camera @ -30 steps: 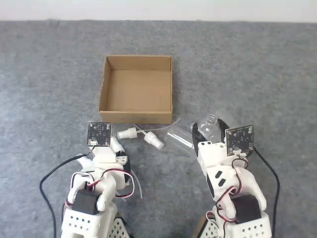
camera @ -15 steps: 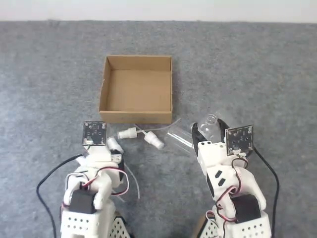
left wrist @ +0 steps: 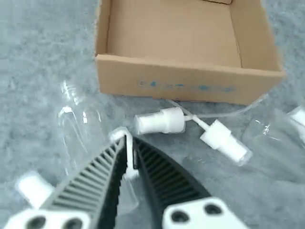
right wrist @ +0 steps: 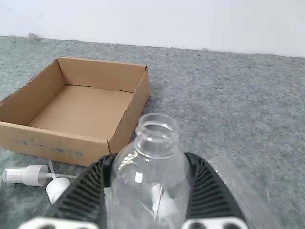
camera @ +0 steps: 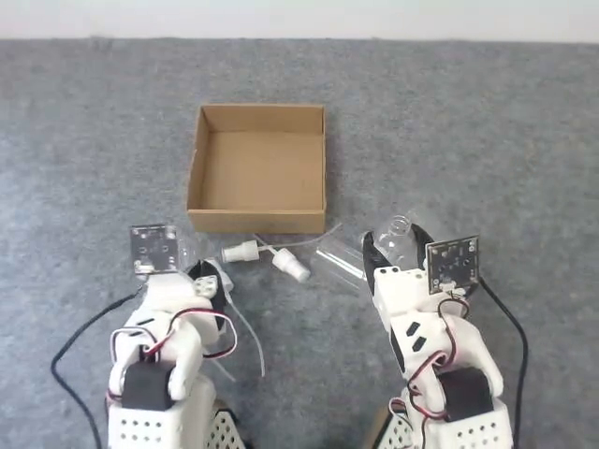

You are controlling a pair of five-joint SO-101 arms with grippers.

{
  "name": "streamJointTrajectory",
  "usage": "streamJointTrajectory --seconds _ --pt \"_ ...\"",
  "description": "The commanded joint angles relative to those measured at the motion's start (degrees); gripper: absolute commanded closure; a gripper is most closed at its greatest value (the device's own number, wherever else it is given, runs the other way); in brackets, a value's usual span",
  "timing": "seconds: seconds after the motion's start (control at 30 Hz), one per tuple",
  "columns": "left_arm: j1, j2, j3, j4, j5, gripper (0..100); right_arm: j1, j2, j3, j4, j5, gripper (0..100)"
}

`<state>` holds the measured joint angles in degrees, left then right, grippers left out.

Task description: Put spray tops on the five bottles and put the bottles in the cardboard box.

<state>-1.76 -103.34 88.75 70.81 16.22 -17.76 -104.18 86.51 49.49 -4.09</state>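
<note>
My left gripper [left wrist: 128, 140] is shut on nothing, above a white spray top [left wrist: 119, 135], whose thin tube trails back towards the arm [camera: 245, 332]. It hangs over a clear bottle [left wrist: 76, 119] lying on the grey mat. Two more spray tops [camera: 241, 251] [camera: 292, 266] lie just in front of the cardboard box [camera: 208, 168]. My right gripper [camera: 398, 245] is shut on an upright, uncapped clear bottle [right wrist: 152, 176], to the right of the box's near corner.
Another clear bottle [camera: 339, 257] lies on its side between the loose spray tops and the right gripper. A white cap [left wrist: 33, 188] rests on the mat close to the left gripper. Open grey mat surrounds the box on its far and side edges.
The left arm has swung to the left. The right arm and its bottle have kept still.
</note>
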Motion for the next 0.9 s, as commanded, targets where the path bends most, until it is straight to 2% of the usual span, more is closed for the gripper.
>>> streamJointTrajectory --seconds 0.0,0.23,0.43,0.87 --pt "0.35 -0.97 -5.05 2.55 4.66 99 -0.13 0.13 0.35 -0.22 -0.09 97.2" --pt "0.44 -0.97 -5.23 2.90 4.84 99 -0.13 0.13 0.44 -0.22 -0.09 97.2" --pt "4.84 -0.88 -5.41 4.04 5.27 99 -0.13 0.13 0.44 -0.22 -0.09 97.2" --pt "5.10 -0.79 -6.90 4.40 6.51 99 -0.04 0.13 4.66 -5.85 0.09 97.1"
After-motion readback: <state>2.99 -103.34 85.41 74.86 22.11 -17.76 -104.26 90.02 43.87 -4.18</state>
